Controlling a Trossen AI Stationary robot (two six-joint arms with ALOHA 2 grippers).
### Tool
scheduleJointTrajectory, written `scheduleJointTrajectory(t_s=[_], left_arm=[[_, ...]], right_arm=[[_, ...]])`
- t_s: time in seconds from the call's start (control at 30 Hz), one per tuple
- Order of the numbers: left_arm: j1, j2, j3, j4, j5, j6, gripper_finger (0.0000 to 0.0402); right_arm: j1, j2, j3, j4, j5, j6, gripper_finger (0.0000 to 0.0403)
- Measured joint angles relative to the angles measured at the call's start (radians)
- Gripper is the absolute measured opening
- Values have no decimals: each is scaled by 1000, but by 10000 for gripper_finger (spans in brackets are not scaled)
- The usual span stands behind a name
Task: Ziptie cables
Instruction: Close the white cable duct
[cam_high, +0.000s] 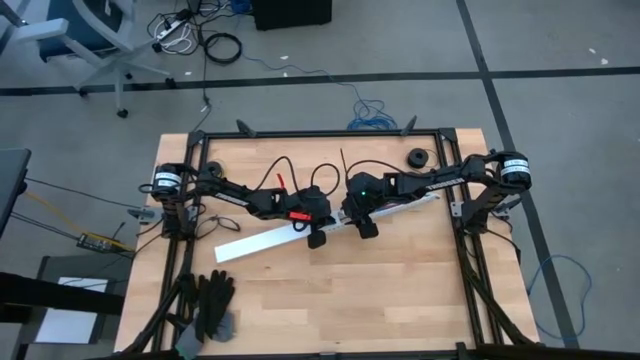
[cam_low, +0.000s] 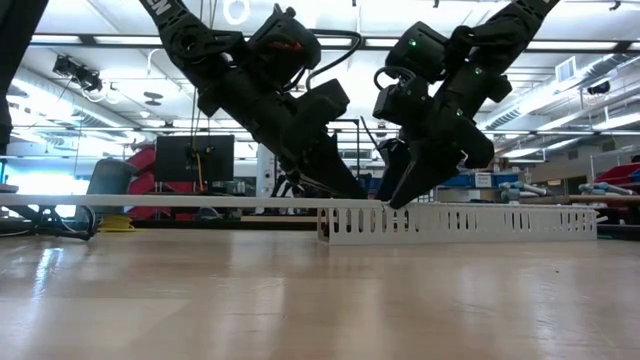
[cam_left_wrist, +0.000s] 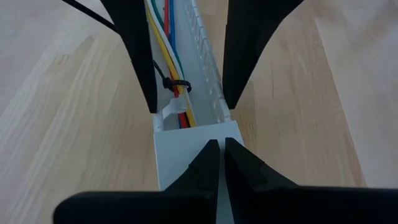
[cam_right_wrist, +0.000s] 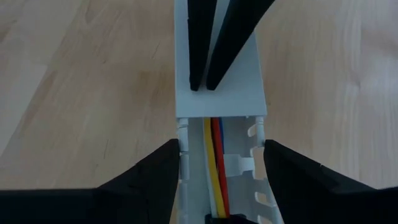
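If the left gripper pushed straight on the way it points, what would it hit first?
Probably the white channel's lid: the shut left gripper is at its open end, with the cables and the right gripper beyond.

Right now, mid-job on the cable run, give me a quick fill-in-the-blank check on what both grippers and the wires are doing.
1. The cables lie inside the white slotted ____.
2. The left gripper rests on the channel's solid lid with its fingers ____.
3. The right gripper has one finger on each ____ of the channel, astride it.
4. A ____ zip tie already loops around the cables.

Missing words: channel; shut; side; black
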Motion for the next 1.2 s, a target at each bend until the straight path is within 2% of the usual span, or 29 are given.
scheduleJointTrajectory(t_s=[0.97, 1.2], left_arm=[[30, 46, 0, 119, 46, 7, 0], [37, 46, 0, 117, 37, 8, 0]], right_arm=[[-1, 1, -2, 10, -19, 16, 197], [0, 3, -3, 36, 36, -1, 206]])
